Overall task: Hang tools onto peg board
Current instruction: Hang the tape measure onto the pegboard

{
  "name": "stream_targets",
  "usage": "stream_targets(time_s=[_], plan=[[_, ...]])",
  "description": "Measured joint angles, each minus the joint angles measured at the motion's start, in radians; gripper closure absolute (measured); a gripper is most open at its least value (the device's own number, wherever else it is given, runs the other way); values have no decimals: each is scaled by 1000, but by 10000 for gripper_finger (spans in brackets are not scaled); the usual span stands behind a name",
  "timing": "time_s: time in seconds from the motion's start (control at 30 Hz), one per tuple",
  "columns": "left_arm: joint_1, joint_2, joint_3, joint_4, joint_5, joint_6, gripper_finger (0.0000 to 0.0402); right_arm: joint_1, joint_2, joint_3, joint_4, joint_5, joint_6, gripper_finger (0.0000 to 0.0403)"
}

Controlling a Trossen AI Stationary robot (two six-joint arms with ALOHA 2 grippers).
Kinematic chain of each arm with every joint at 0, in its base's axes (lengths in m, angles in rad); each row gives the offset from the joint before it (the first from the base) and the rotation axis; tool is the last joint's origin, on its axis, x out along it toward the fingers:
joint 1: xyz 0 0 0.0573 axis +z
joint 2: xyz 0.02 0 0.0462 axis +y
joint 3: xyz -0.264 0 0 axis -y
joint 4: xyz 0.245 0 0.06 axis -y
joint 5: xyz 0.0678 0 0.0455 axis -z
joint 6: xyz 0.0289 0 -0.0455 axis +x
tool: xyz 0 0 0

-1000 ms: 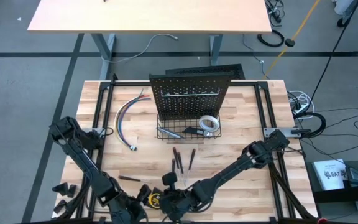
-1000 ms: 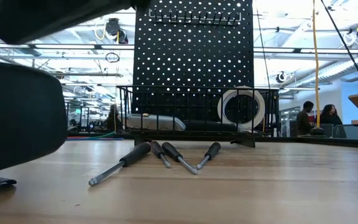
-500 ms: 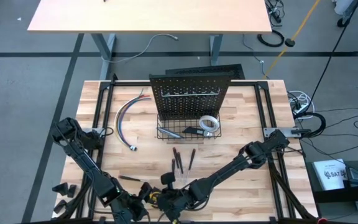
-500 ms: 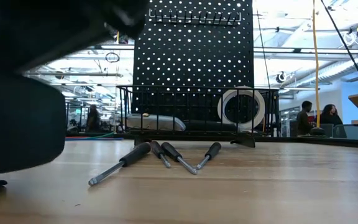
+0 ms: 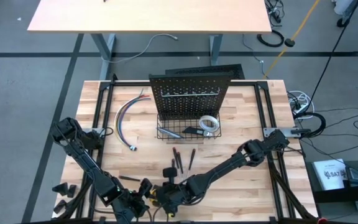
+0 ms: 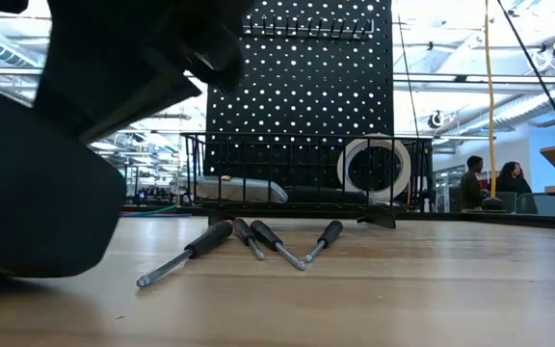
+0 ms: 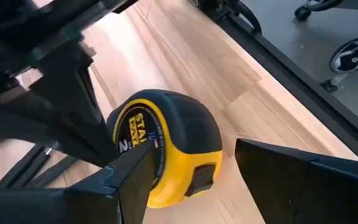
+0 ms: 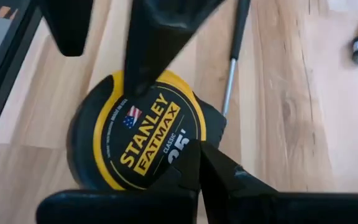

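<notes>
Pale wooden table (image 5: 241,124), front edge: the tape measure (image 5: 153,198) is being worked between both grippers.

High view: the peg board (image 5: 188,94) is seen at the rear, the tape roll (image 5: 209,123) in its basket (image 5: 166,133); four screwdrivers (image 5: 180,160) lie loose. Low view: screwdrivers unhung. Left wrist view: the left gripper (image 7: 191,171) is spread wide around the tape measure (image 7: 163,146), one finger (image 7: 132,174) touching; a firm hold cannot be confirmed. Right wrist view: the right gripper (image 8: 197,163) is closed tight, tips against the case (image 8: 138,140). Judged: pickup stage; closing, then lifting, is called for.
</notes>
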Motion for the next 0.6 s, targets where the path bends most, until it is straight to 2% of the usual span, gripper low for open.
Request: stream_targets(time_s=[0.37,0.6], plan=[[0,68,4,23,-43,5,171,-8,0,-2,-22,-30,44,403],[-6,70,1,23,-127,5,171,-25,0,-2,-49,-63,88,403]])
